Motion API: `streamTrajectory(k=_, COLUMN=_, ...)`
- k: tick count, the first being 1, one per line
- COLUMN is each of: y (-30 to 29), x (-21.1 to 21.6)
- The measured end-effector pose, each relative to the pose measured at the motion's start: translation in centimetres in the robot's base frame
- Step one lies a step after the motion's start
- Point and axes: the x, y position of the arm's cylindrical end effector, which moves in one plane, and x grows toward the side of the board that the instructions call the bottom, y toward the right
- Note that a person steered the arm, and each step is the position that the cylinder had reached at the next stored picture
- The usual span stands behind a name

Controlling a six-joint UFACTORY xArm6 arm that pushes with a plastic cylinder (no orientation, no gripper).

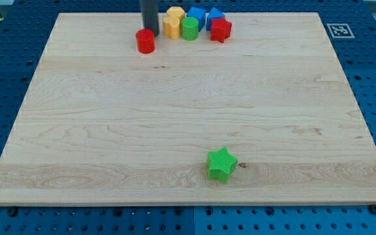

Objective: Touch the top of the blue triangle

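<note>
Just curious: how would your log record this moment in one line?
my tip: behind red cylinder | blue triangle: untouched, view's top

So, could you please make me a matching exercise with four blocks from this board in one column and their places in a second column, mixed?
Blocks:
1. green star
2. red cylinder
3. red star
4. green cylinder

Places:
A. right end of the group at the view's top
B. alone, near the view's bottom edge
C. just in front of my tip, left of the group
D. between a yellow block and the blue blocks

Pairs: 1-B, 2-C, 3-A, 4-D
</note>
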Motion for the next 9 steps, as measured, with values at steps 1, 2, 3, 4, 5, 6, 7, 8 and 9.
streamTrajectory(k=1, y=-1.5, x=0.9)
streamTrajectory(k=2, y=3.9, x=4.7)
streamTrajectory(k=3, y=8.6, x=8.2)
streamTrajectory(k=4, y=10.9, x=8.2)
streamTrajectory(k=5, y=18.8, x=7.6)
streamTrajectory(k=6, y=24.0, x=5.2)
streamTrajectory(k=7, y=26.0, x=1.5)
streamTrajectory(k=8, y=25.2, x=-3.6)
streamTrajectory(k=9, y=22.1, x=-6.6)
